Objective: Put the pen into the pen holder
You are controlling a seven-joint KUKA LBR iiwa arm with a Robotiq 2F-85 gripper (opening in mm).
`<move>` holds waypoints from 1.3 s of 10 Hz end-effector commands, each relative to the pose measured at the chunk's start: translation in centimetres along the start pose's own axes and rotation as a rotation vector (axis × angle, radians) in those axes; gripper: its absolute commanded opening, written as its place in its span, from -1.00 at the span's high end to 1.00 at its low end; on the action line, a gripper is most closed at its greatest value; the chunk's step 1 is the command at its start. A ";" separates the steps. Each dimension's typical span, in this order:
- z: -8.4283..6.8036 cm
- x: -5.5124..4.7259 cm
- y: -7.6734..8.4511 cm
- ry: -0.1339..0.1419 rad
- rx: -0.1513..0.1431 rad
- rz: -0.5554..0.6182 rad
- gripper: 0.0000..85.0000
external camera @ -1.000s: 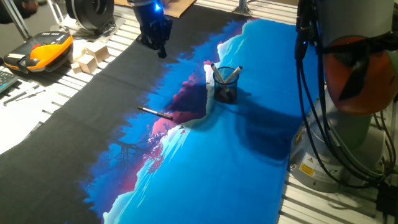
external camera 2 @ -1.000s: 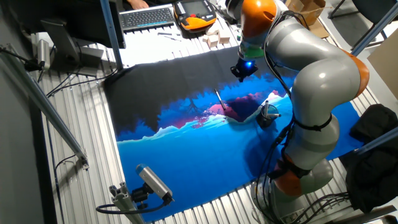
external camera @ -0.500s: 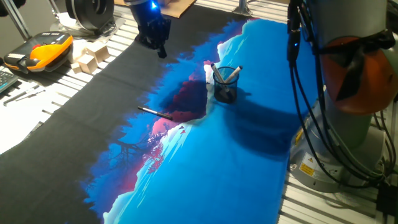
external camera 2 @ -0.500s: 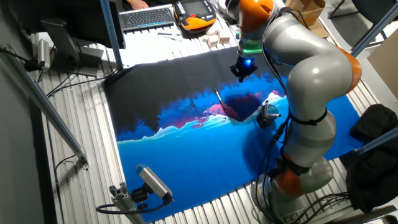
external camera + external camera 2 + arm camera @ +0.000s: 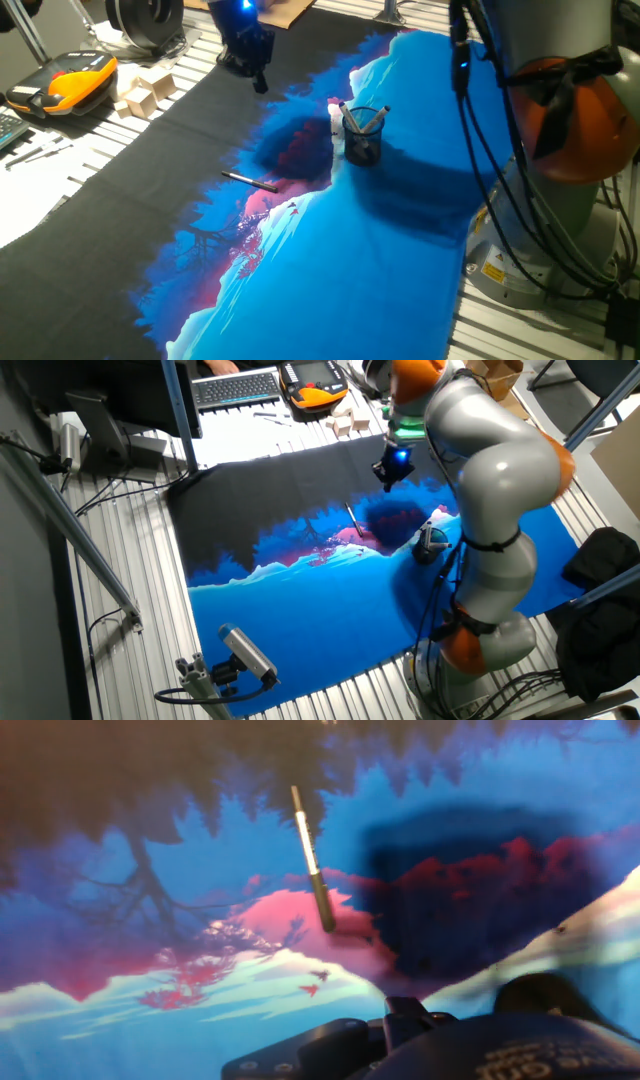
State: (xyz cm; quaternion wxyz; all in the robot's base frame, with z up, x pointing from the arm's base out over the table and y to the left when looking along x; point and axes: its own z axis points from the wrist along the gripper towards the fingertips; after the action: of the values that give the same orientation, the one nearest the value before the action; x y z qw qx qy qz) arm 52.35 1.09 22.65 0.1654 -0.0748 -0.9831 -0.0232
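In one fixed view, the pen (image 5: 250,181) lies flat and alone on the printed cloth (image 5: 340,270) left of centre of the frame, free to be picked from above. The pen holder (image 5: 363,135) stands upright right of it, well apart, already with pale pens (image 5: 372,118) leaning inside. The gripper (image 5: 251,62) hangs near the top of the frame, above and clear of the pen; the fingers are closed. In the other fixed view, the gripper (image 5: 390,468) sits up and right of the pen (image 5: 351,520), with the holder (image 5: 430,544) lower right. The counter (image 5: 130,610) shows bare at left. In the hand view, the pen (image 5: 312,859) runs steeply down the upper middle of the frame; the fingers show at the bottom edge, closed, so nothing is held, I judge.
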 end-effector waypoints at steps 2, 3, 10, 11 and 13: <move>1.4 -2.3 0.9 0.035 0.003 0.001 1.00; 2.3 -3.2 1.3 0.038 0.012 -0.001 0.60; 7.9 -7.9 3.4 0.001 0.052 -0.016 0.20; 8.7 -8.4 3.5 -0.002 0.050 -0.019 0.20; 10.8 -9.2 4.1 -0.017 0.045 -0.029 0.20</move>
State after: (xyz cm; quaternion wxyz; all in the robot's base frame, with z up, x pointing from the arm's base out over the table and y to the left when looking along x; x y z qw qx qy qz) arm 58.09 4.67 9.57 0.1577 -0.0572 -0.9858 -0.0039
